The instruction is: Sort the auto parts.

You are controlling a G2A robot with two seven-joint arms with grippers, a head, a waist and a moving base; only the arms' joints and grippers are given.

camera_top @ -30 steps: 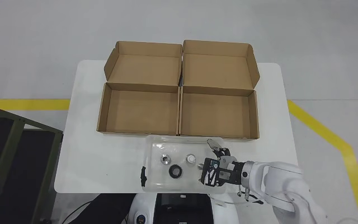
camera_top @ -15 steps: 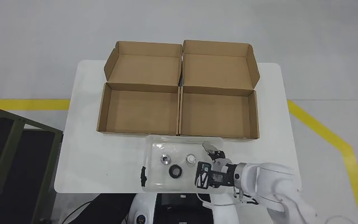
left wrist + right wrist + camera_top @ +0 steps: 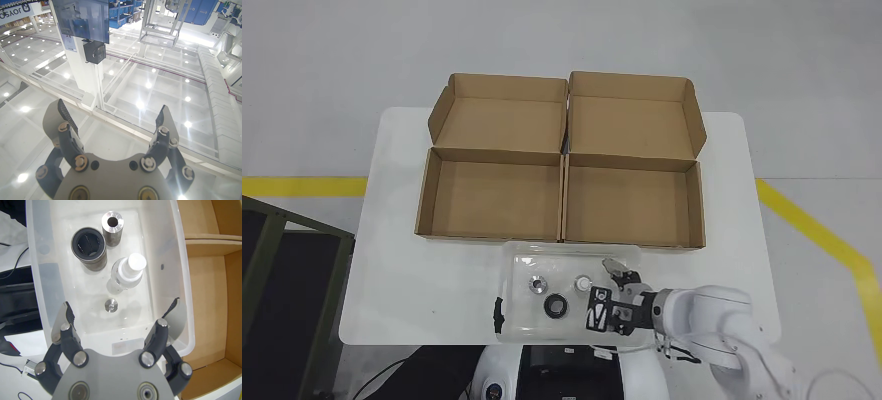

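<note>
Sitting at the near edge of the table (image 3: 392, 290), a clear bin (image 3: 562, 250) is seen; inside, left to right from above: steel sleeve (image 3: 112, 228), black bearing (image 3: 88, 251), white-capped bottle (image 3: 130, 272), small steel disc (image 3: 111, 306). Right gripper (image 3: 121, 304) is held over the bin's right end, jaws wide, nothing gripped. Two open cardboard boxes (image 3: 490, 200) are set just behind. Left gripper (image 3: 111, 106) is aimed at the ceiling (image 3: 151, 79), jaws wide, empty.

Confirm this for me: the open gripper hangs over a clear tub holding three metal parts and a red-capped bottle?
The cap is white, not red; the right wrist view shows it. The open right gripper hangs over a clear tub holding three metal parts and a white-capped bottle.
</note>
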